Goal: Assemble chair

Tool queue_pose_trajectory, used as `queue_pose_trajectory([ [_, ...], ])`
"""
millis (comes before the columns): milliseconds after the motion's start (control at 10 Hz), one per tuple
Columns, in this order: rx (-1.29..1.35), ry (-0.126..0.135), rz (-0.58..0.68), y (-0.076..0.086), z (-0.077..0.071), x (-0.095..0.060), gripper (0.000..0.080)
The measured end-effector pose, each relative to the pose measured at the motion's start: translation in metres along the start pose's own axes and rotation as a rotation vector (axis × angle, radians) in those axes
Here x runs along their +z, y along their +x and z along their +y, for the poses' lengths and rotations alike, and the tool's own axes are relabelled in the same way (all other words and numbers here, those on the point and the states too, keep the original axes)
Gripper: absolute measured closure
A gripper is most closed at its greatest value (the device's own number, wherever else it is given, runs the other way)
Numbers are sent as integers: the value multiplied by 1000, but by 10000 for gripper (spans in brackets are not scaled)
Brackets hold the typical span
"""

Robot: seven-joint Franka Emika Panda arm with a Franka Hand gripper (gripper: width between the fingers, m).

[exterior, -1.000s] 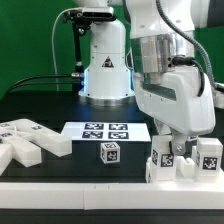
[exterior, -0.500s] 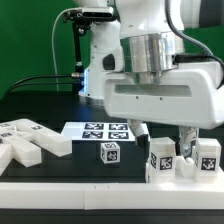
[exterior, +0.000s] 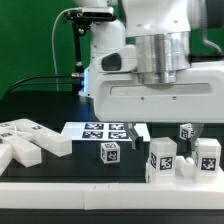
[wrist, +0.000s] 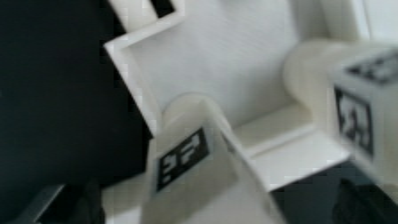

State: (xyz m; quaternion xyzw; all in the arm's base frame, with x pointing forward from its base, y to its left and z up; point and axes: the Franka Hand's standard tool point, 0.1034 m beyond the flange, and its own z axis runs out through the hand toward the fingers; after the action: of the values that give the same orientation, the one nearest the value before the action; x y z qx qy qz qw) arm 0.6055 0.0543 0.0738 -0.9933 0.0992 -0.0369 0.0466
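The chair [exterior: 186,160] is a chunky white block structure with tagged posts, standing at the front on the exterior view's right. My gripper [exterior: 165,134] hangs just above it with its fingers [exterior: 140,132] spread wide. In the wrist view the chair's white slab [wrist: 214,90] and a tagged post [wrist: 192,160] fill the frame. The post lies between my dark fingertips [wrist: 36,205], and the gripper [wrist: 199,202] is not closed on it. The image is blurred.
Several loose white chair parts [exterior: 30,142] lie in a heap at the exterior view's left. The marker board [exterior: 100,129] lies mid-table with a small tagged cube [exterior: 108,152] in front of it. The arm's base [exterior: 105,70] stands behind. A white ledge [exterior: 80,192] runs along the front.
The wrist has turned so that its broad face is toward the exterior camera. The hand has shifted slightly toward the exterior view's left, over the chair. The parts have not moved.
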Motion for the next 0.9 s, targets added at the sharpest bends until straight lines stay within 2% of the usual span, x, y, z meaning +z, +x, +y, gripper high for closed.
queue_pose_trajectory([
  [100, -252, -17, -4, -1, 0, 1, 151],
  [300, -252, -16, -5, -2, -1, 2, 151],
  [500, -244, -16, -5, -2, -1, 2, 418],
  [600, -131, -15, -3, -1, 0, 2, 513],
  [800, 37, -15, 2, -1, 0, 2, 513],
  [900, 243, -21, 18, -1, -2, 2, 513],
])
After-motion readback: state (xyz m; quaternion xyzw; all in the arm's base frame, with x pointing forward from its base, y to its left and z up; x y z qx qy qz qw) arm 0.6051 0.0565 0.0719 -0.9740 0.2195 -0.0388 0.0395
